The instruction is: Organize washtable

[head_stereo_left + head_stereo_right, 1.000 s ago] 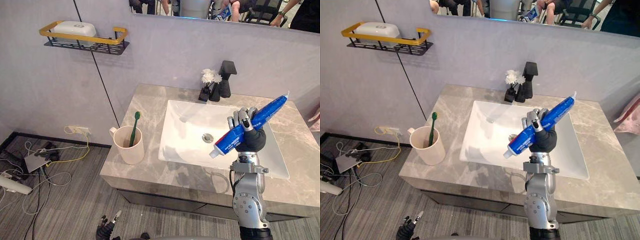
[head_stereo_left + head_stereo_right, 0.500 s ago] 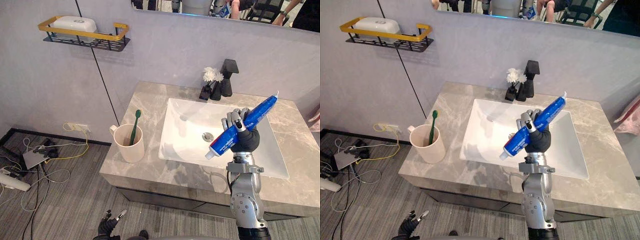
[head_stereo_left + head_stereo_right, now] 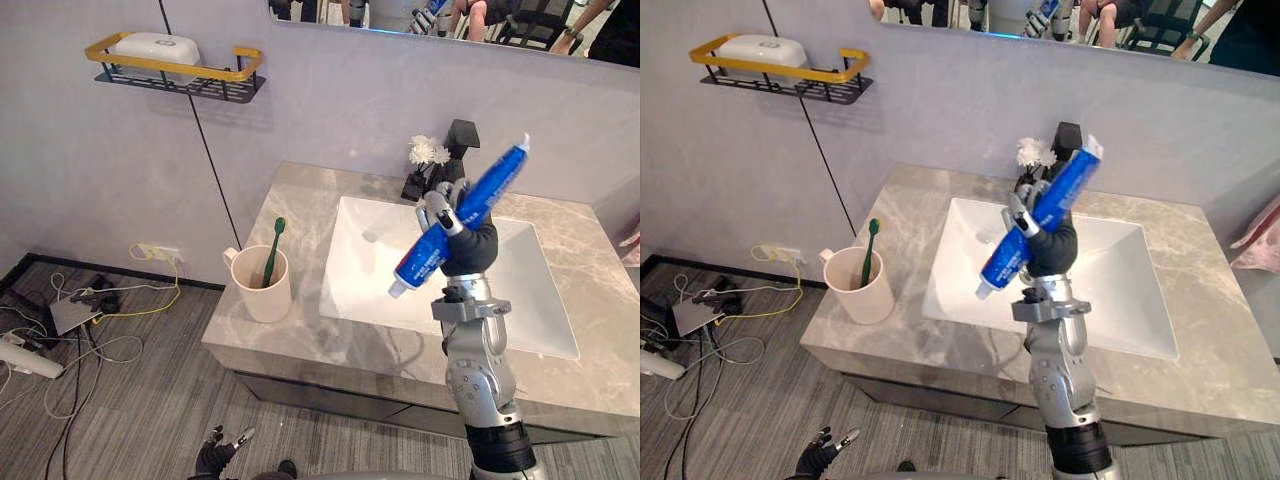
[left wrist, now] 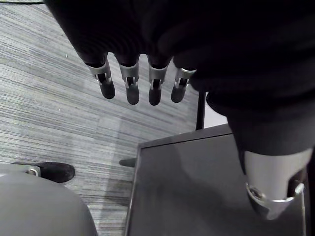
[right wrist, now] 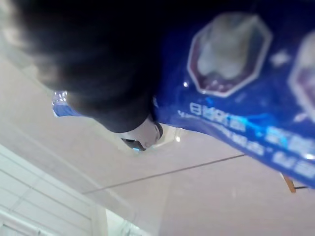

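Note:
My right hand (image 3: 468,245) is raised over the white basin (image 3: 365,275), shut on a blue toothpaste tube (image 3: 420,262). The tube slants steeply, white cap end low toward the left, crimped end high by the mirror. In the right wrist view the tube (image 5: 246,98) lies across the palm from very close. A cream cup (image 3: 265,290) with a green toothbrush (image 3: 272,250) stands on the marble counter (image 3: 290,340), left of the basin. My left hand (image 3: 222,458) hangs low near the floor, its fingers (image 4: 130,86) straight and holding nothing.
A black faucet (image 3: 460,145) and a small vase of white flowers (image 3: 425,160) stand behind the basin. A black and yellow wall shelf (image 3: 175,75) carries a white soap box (image 3: 155,45). Cables and a power strip (image 3: 60,320) lie on the floor at left.
My right hand has carried the toothpaste tube up and to the left over the basin, and the tube now stands steeper. The cup and toothbrush have stayed put.

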Available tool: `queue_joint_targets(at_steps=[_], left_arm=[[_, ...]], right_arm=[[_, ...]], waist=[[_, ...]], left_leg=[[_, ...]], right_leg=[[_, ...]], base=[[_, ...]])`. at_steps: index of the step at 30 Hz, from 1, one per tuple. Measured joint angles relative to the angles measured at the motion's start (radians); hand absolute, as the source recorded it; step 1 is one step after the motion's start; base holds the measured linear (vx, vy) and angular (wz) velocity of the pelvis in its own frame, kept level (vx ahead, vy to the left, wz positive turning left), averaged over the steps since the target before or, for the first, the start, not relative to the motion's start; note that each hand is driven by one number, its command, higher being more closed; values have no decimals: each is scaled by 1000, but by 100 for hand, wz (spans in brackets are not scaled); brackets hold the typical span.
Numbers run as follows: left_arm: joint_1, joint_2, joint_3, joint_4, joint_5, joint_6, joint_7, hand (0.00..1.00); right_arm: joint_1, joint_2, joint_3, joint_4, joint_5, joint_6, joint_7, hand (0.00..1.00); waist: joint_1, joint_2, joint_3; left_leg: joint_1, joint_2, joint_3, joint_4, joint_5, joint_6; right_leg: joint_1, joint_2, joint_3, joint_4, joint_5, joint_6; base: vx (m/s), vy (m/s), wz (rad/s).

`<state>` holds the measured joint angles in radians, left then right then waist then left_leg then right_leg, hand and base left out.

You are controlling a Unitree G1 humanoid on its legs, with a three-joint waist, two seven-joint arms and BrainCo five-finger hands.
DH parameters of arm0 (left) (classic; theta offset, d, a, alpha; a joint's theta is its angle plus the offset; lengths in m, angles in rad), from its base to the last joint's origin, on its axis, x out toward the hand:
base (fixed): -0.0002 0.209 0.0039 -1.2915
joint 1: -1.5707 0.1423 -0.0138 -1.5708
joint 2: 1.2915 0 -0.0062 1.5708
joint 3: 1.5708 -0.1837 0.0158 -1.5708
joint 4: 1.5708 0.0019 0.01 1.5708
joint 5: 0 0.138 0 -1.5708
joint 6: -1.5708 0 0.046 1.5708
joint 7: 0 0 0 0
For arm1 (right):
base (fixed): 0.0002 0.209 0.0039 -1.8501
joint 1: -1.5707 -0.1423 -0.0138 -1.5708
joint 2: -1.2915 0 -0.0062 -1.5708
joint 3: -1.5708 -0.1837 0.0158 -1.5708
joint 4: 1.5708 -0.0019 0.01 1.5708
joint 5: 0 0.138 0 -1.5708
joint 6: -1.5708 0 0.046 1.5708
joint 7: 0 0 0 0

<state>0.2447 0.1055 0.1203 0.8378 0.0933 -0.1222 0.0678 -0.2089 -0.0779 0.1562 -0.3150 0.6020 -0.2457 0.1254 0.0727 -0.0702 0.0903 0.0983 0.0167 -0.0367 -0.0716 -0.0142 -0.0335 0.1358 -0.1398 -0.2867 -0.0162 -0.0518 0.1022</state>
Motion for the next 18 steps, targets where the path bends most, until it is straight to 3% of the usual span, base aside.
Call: queue_joint_targets(at_steps=[5,9,15,18], left_arm=[[-1,14,-10,19,5,-2,0,0],[-6,18,-10,19,24,-2,0,0],[-11,33,-49,19,28,-8,1,0],[-21,34,-53,20,28,-8,2,0]], right_arm=[[-112,-18,80,4,-63,-10,-16,100],[-175,-18,100,45,-97,-15,-26,100],[-279,-14,176,133,-190,-16,-80,100],[-305,-8,180,156,-245,-16,-108,100]], waist=[[4,-10,5],[26,-16,8],[35,-16,8],[53,-19,10]], left_leg=[[-7,-1,-20,6,0,0],[-17,-3,-30,6,0,0],[-24,-3,-46,12,1,0],[-31,-3,-55,14,1,0]], right_leg=[[1,0,-17,0,0,0],[1,0,-22,1,0,0],[1,1,-42,2,0,-1],[0,1,-46,2,-1,-1]], base=[[-2,-10,11],[-32,-13,6],[-11,-12,10],[-20,-14,10]])
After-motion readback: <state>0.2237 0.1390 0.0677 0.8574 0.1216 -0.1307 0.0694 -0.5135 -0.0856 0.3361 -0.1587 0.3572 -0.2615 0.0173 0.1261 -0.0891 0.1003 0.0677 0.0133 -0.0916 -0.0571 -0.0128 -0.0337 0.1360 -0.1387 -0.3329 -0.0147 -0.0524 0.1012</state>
